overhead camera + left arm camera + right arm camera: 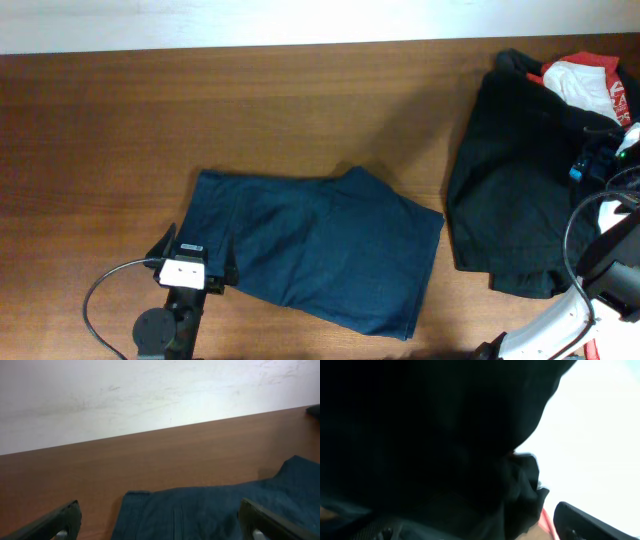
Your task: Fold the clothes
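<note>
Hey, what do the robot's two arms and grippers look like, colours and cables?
Left arm is black, with a white box behind its black-fingered left gripper and a thin cable looping out. Right arm has white links, a black cable loop, and blue trim near the right gripper.

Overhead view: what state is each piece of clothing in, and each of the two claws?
navy shorts: lying flat, apparently folded over once.
black garment: rumpled, not folded.
red-and-white garment: bunched up against the black garment.
left gripper: open, at the shorts' left edge.
right gripper: open, over the black garment.
</note>
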Motion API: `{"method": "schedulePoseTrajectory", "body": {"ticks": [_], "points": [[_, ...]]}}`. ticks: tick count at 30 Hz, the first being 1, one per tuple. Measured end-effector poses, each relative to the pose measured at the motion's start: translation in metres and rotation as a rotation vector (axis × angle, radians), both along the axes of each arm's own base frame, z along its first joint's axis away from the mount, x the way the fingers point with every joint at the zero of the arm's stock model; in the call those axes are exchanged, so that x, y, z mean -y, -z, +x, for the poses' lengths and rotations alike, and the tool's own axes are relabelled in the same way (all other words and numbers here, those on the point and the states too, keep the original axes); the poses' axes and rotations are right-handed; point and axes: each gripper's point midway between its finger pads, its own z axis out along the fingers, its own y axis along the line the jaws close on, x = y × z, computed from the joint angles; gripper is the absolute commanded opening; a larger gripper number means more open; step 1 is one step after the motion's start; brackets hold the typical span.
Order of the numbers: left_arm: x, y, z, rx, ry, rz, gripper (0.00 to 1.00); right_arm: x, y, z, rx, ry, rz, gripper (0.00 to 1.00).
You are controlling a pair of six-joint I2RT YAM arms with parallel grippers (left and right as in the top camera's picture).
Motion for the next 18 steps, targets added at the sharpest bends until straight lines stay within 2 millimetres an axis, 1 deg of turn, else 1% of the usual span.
{"method": "schedulePoseTrajectory", "body": {"ticks": [1,2,3,4,7,9,10,12,13,14,15,16,17,18], "points": [[0.000,0.000,0.000,0.000,0.000,0.000,0.99,0.001,0.008,-0.003,-0.014,-0.009,-0.003,0.87],[0.000,0.000,0.000,0.000,0.000,0.000,0.99,0.001,0.014,-0.004,-0.017,-0.015,-0.005,0.62],[0.000,0.000,0.000,0.000,0.000,0.000,0.99,0.000,0.019,-0.005,-0.021,-0.016,-0.005,0.04],[0.000,0.000,0.000,0.000,0.000,0.000,0.99,-0.002,0.026,-0.010,-0.039,-0.026,0.004,0.04],[0.000,0.000,0.000,0.000,0.000,0.000,0.99,0.001,0.027,-0.011,-0.045,-0.013,-0.011,0.04],[0.000,0.000,0.000,0.000,0.000,0.000,0.99,0.009,0.019,-0.022,-0.085,0.047,-0.038,0.04],[0.000,0.000,0.000,0.000,0.000,0.000,0.99,0.015,0.009,-0.030,-0.118,0.077,-0.055,0.04],[0.000,0.000,0.000,0.000,0.000,0.000,0.99,0.042,-0.033,-0.038,-0.106,0.174,-0.126,0.04],[0.000,0.000,0.000,0.000,0.000,0.000,0.99,0.060,-0.060,-0.040,-0.061,0.234,-0.178,0.04],[0.000,0.000,0.000,0.000,0.000,0.000,0.99,0.083,-0.109,-0.044,0.037,0.323,-0.256,0.04],[0.000,0.000,0.000,0.000,0.000,0.000,0.99,0.093,-0.129,-0.046,0.091,0.356,-0.298,0.04],[0.000,0.000,0.000,0.000,0.000,0.000,0.99,0.100,-0.155,-0.052,0.149,0.393,-0.340,0.15],[0.000,0.000,0.000,0.000,0.000,0.000,0.99,0.106,-0.178,-0.056,0.205,0.423,-0.379,0.49],[0.000,0.000,0.000,0.000,0.000,0.000,0.99,0.109,-0.198,-0.060,0.253,0.448,-0.413,0.99]]}}
